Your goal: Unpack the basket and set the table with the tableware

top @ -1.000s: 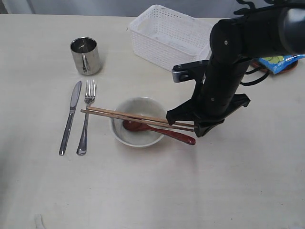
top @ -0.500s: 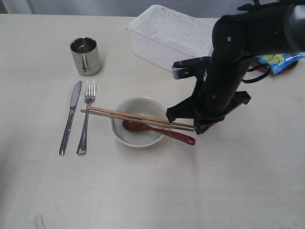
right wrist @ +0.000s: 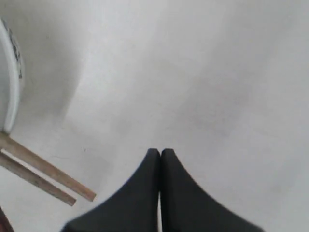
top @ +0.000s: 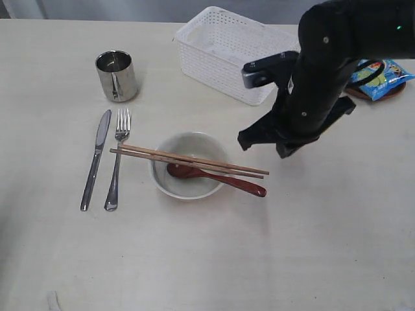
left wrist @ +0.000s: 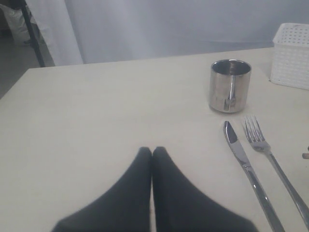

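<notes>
Seems done laying the chopsticks (top: 194, 160) across the bowl (top: 170, 185) on the desk (top: 194, 259), right end effector (right wrist: 160, 153) pressed together, empty, near their tips. Next, probably reaching for the white basket, spreading to grasp

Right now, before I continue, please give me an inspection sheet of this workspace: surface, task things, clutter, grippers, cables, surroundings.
Surface: table, pale wood grain, no spills seen.
Job's things: basket looks empty; mug upright; knife and fork side by side; chopsticks across the bowl; spoon in it; plate under the blue chip bag.
Clutter: blue chip bag on the plate.
Grippers: left gripper, jaws shut, empty; right gripper, jaws shut, empty, clear of the chopsticks.
Cables: black loop at the right arm.
Surroundings: grey curtain behind the table.
</notes>
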### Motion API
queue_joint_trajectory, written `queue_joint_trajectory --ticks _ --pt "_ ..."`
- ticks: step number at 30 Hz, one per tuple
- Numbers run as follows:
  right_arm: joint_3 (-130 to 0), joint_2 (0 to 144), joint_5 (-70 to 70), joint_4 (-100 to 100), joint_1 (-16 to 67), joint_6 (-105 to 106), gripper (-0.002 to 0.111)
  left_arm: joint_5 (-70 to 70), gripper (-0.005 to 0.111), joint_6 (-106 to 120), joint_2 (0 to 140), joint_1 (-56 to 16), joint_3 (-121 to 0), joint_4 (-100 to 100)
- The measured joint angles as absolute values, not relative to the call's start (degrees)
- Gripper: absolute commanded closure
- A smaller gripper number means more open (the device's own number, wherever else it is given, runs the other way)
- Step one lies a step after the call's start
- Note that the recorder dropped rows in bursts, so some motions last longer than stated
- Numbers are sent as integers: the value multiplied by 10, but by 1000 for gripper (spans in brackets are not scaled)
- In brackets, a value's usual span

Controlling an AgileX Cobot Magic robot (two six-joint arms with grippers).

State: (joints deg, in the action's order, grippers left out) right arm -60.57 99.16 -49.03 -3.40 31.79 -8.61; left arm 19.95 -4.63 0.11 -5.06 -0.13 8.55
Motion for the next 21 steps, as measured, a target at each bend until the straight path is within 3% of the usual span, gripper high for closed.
queue_joint_trajectory --ticks 9,15,17,21 --pt "-676 907 -496 -44 203 -52 109 200 107 -46 1 -51 -1 85" --pt "-742 928 -500 140 153 138 108 200 107 -46 1 -51 -1 85" --pt "-780 957 -515 179 163 193 102 200 107 -46 1 -51 -1 85" --pt "-876 1028 -573 182 189 233 68 200 107 -46 1 -51 -1 85"
